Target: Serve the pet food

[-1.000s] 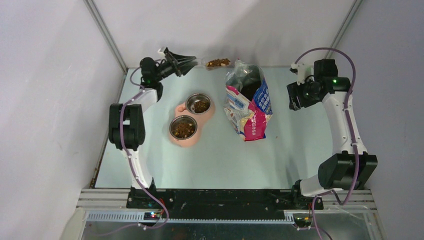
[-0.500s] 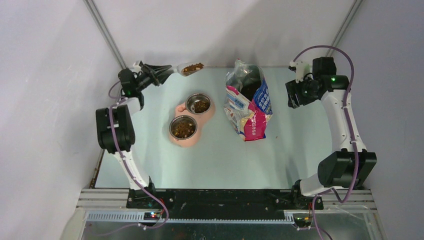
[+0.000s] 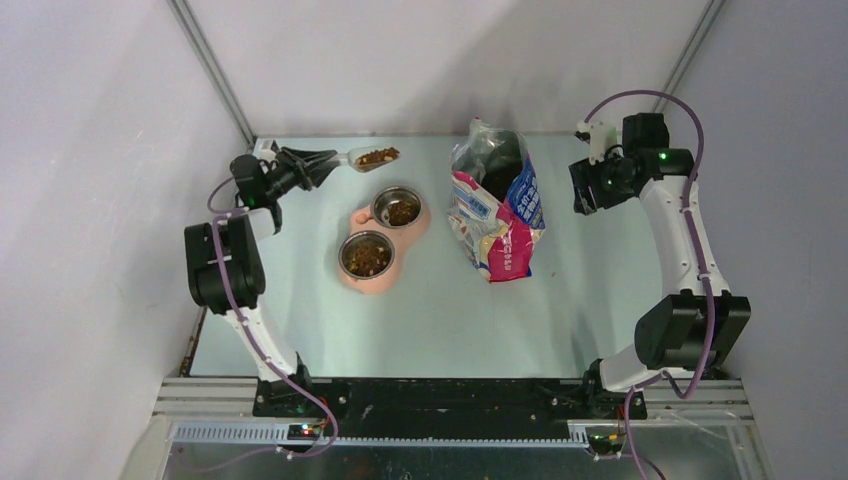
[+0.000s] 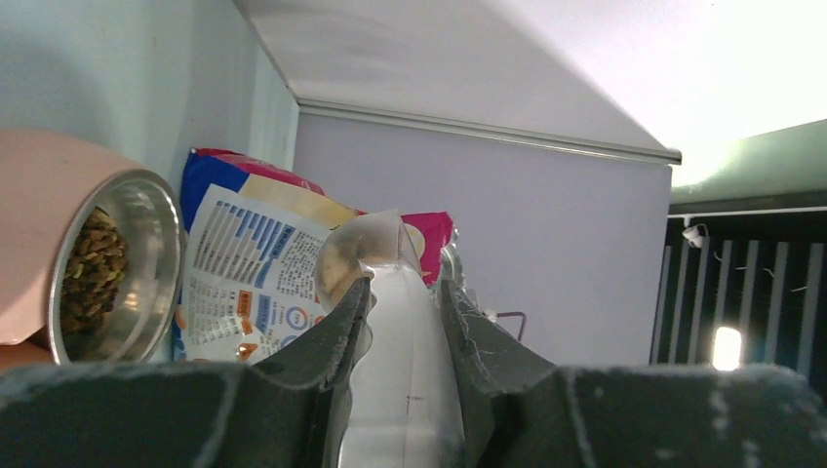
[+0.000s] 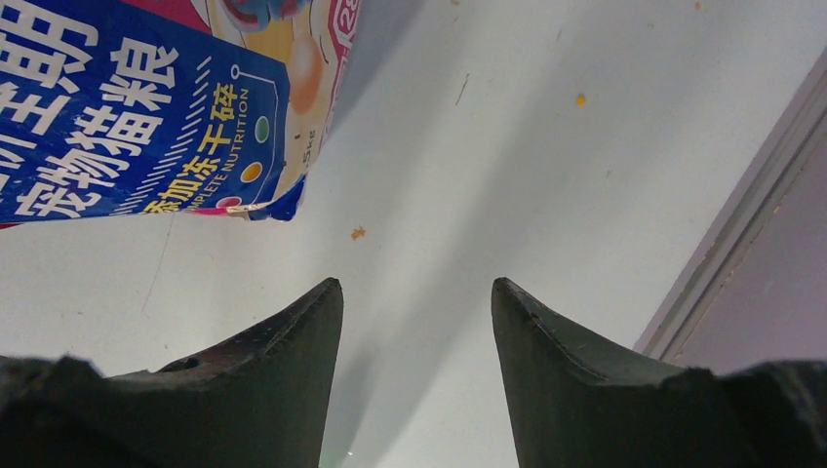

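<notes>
The step in hand looks like carrying a loaded scoop [image 3: 370,157] to the feeder and tipping it out. The scoop hangs near the far edge of the bench [image 3: 440,320], toward its far-left corner, with a heap of pet food [image 3: 378,156] in its cup. It seems to sit just beyond the far steel bowl [image 3: 398,207] rather than over it.

To do this well, the cup should stay level until it is over a bowl and low to the rim. Then roll the wrist slowly so the pellets slide out instead of bouncing onto the pink feeder [image 3: 358,217] or the bench. Both the far bowl and the near steel bowl [image 3: 366,254] already hold pet food, the far one apparently less, so it is the likelier target.

The left tool [image 4: 405,288] is clamped on the scoop's flat handle, its fingers [image 4: 341,336] pressed on either side in the wrist view.

The right tool [image 5: 414,288] stands wide apart, gripping nothing. It hovers over bare bench near the far-right corner, just beside the cat food bag [image 3: 495,205], which stands upright and open-topped toward the far edge, without touching it.
</notes>
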